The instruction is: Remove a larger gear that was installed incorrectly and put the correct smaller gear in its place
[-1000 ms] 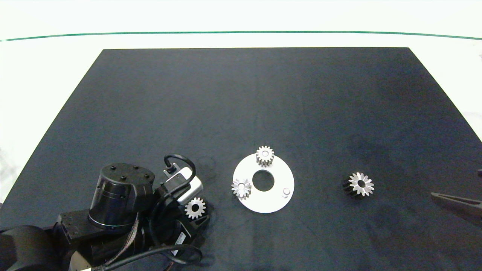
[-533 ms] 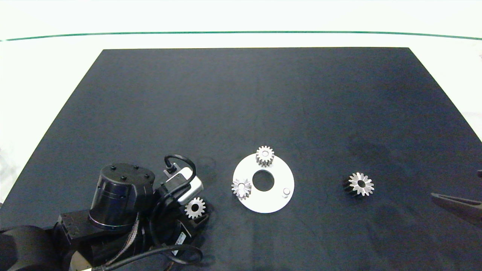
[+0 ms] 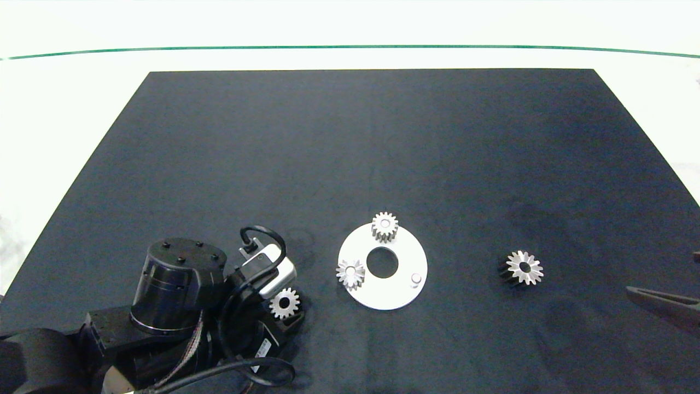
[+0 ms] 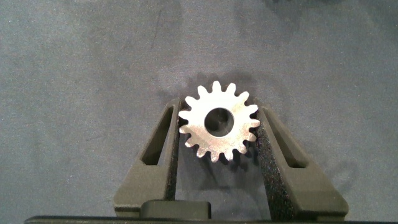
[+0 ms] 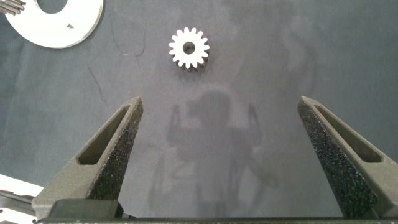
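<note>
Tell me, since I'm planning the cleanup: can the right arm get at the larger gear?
Probably yes. The larger gear lies alone on the black mat, and the open right pincer faces it with nothing between.

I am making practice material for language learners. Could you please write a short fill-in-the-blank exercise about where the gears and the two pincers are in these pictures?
1. The left pincer is closed on the ____ gear.
2. The larger gear lies on the dark mat, to the ____ of the white disc.
3. The number of gears sitting on the white disc is ____.
4. The right pincer is ____ and holds nothing.

Missing words: smaller; right; two; open
</note>
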Motion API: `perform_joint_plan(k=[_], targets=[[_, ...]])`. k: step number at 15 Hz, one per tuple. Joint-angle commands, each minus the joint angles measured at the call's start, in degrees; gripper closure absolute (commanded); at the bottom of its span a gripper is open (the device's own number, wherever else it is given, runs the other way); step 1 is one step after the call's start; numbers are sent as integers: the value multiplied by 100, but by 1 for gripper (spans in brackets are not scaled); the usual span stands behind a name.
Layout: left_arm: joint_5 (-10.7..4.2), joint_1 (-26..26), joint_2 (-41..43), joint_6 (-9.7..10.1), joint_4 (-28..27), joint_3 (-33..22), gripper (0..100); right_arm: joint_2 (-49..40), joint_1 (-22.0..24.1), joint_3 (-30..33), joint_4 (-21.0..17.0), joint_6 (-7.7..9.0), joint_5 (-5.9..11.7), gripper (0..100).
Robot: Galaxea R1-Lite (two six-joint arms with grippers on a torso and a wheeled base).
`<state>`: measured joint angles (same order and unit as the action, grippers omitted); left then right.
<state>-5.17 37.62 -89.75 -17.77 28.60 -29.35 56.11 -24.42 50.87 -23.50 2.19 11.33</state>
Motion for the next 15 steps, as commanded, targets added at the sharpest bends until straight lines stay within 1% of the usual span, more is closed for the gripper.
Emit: perform_joint_plan(k=[1,4,5,6,7,9,10,11,13,14,15], targets=[[-28,44,194,20,5,-9,78,-57,-2,-7,-14,9,-51,0],[-46,211,467,11,-30,-9,78,-118,-2,-77,-14,0,-51,0],[-72,263,520,2,-30,-9,78,-145,-2,-113,-14,9,-51,0],[-221,378,564,-7,-39,-26,78,-171,-2,-113,-14,0,-51,0],[-318,509,590,-7,-39,-62,78,-241,-2,-113,-14,9,-51,0],[-459,738,616,-33,-83,-176,78,-355,-2,-104,-14,9,-51,0],[-626,931,608,-33,-346,-431,78,-452,-2,-86,-14,9,-51,0],[-661,1046,608,-33,-724,-686,78,-514,7,-86,-14,9,-51,0],[-678,1195,608,-33,-1550,-1301,78,-681,25,-86,-14,9,-34,0],[-766,1230,608,-33,-1876,-1591,78,-769,78,-86,-14,18,-25,0],[-907,1397,572,-33,-2192,-1898,78,-865,130,-113,-23,18,-25,0]])
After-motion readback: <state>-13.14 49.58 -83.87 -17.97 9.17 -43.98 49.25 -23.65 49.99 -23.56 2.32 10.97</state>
